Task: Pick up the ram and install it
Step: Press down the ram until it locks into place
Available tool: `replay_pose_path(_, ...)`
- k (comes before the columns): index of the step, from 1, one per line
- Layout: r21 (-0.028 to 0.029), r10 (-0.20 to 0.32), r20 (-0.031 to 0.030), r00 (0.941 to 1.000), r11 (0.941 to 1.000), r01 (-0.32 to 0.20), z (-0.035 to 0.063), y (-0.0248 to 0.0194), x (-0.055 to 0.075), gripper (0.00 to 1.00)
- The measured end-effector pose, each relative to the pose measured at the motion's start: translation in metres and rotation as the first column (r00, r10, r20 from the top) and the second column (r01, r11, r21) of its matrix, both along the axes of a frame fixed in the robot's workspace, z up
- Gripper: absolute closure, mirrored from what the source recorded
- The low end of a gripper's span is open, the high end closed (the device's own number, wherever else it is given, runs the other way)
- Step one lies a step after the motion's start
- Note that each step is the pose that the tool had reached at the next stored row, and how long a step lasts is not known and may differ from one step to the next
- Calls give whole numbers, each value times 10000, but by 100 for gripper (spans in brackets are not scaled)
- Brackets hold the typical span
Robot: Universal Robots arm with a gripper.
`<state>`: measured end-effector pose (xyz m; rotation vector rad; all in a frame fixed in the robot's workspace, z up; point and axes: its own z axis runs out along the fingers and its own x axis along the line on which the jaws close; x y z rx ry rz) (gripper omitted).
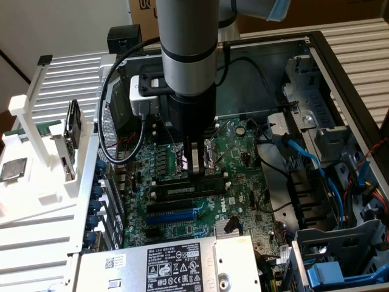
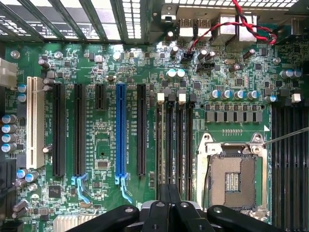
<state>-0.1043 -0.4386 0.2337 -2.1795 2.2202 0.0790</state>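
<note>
Nearest us in the exterior view sits the labelled power supply [image 1: 170, 264], at six o'clock from the gripper. Beyond it the blue expansion slot [image 1: 173, 216] lies across the motherboard [image 1: 243, 182].

Just past that is the ram [image 1: 179, 190], standing on edge in one of the black memory slots with its pale label facing us. We judge it is set this way so its contacts line up with the slot. Directly over its middle hangs the gripper [image 1: 194, 171], with the arm vertical so that any push goes straight into the slot. Its fingers are drawn almost fully together, tips at the stick's top edge. We cannot tell whether they pinch that edge or simply bear on it, nor whether the ram is fully home.

In the wrist view the closed gripper [image 2: 169, 195] sits over the bank of memory slots [image 2: 187, 145], with the empty processor socket [image 2: 231, 179] just beside them.

Farther off, at nine o'clock, a white rack [image 1: 36, 188] outside the case carries a square processor chip [image 1: 13, 170], well apart from the work.
</note>
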Motion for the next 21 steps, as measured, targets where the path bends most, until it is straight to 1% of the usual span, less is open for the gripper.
replay_pose_path(14, -3, 1, -3, 10000, 10000, -1, -26, 1, -4, 89)
replay_pose_path(21, 17, 1, -9, 10000, 10000, -1, -27, -2, -9, 89)
